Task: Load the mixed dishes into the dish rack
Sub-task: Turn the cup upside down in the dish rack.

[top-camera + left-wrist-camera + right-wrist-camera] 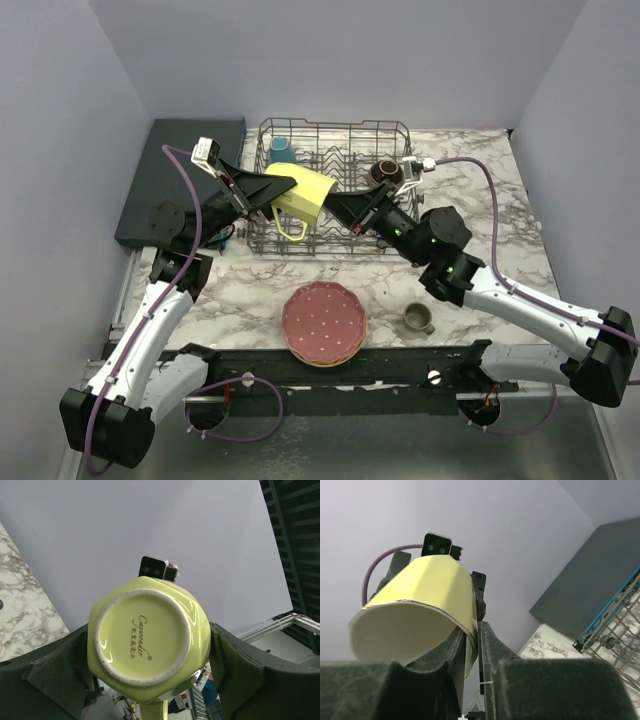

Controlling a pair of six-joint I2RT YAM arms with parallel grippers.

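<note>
Two claws on one glazed yellow faceted ceramic mug (300, 195), held tilted in the air over the front-left of the grey wire dish rack (340, 123). Left gripper (150, 670) clamps the body across opposite facets. Right gripper (479, 630) pinches the rim wall, jaws nearly closed. Judged rigid, slick, chippable, moderately heavy; the body grip looks safer than the rim. Rack contents: blue mug (282, 150), dark brown bowl (386, 173).

Left arm (150, 320) and right arm (530, 310), white over black
Black joints and bases (100, 425), purple cables (192, 215), green lights (400, 232) on the right, padded jaws.
</note>
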